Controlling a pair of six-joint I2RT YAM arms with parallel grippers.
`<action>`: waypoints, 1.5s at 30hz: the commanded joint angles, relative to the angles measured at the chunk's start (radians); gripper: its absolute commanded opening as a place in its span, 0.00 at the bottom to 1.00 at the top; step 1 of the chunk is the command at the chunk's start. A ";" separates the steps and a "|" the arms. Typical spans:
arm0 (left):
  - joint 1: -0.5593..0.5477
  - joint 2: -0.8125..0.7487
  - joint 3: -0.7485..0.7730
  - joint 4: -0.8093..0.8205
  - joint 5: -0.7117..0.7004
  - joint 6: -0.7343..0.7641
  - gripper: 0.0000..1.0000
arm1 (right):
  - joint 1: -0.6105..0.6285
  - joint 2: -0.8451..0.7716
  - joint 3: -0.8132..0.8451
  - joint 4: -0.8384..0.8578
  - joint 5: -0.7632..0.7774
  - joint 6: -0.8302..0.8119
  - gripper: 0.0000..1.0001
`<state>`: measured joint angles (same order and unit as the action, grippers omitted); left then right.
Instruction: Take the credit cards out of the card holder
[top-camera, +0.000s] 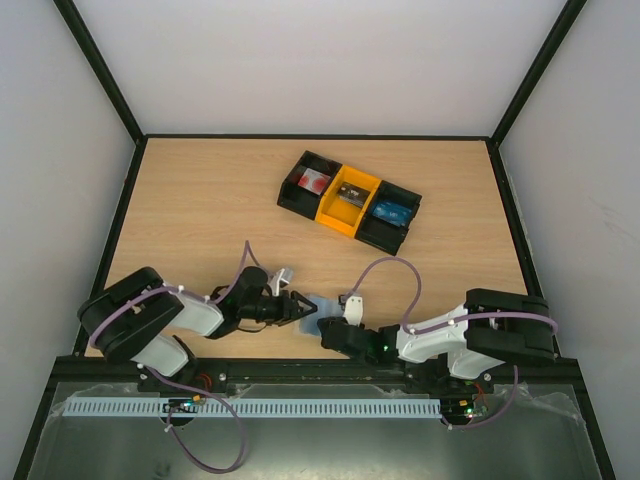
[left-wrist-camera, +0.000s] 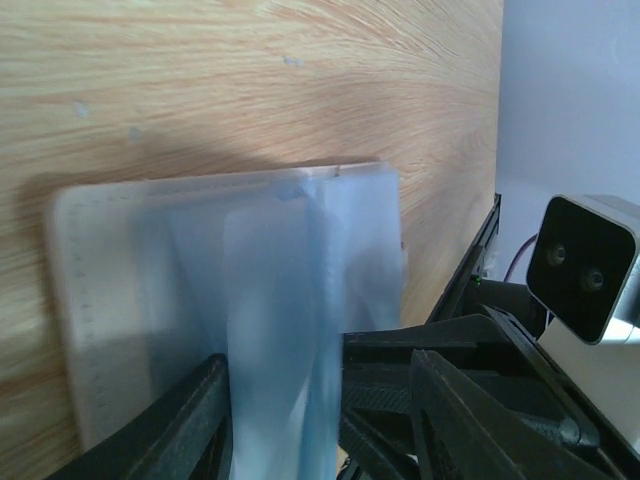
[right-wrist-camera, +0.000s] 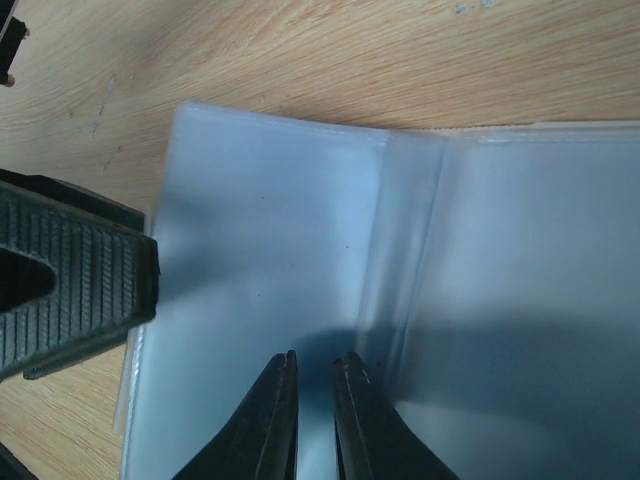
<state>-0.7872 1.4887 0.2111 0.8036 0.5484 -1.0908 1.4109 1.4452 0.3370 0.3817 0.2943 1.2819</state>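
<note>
One holder (top-camera: 318, 305) lies between two tools: left tool (top-camera: 308, 310) closing on its edge, right tool (right-wrist-camera: 313, 400) nearly shut on a leaf. Cards hidden.

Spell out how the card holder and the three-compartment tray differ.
The card holder is translucent pale blue; the tray is opaque black and yellow. The card holder sits near the arms, between the left gripper and right gripper; the tray lies far back, untouched. Both rest on the wooden table.
</note>
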 joint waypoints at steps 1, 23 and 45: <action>-0.036 0.037 0.042 0.050 0.003 -0.009 0.48 | -0.005 0.003 -0.040 -0.026 0.011 0.011 0.13; -0.098 0.044 0.065 0.111 -0.007 -0.044 0.03 | -0.004 -0.064 -0.145 0.098 0.053 0.016 0.10; -0.096 -0.167 0.175 -0.388 -0.222 0.154 0.44 | -0.004 -0.276 -0.117 -0.101 0.104 -0.034 0.22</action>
<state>-0.8944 1.4414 0.3382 0.6746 0.4641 -1.0622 1.4109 1.2610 0.1875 0.4347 0.3275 1.2675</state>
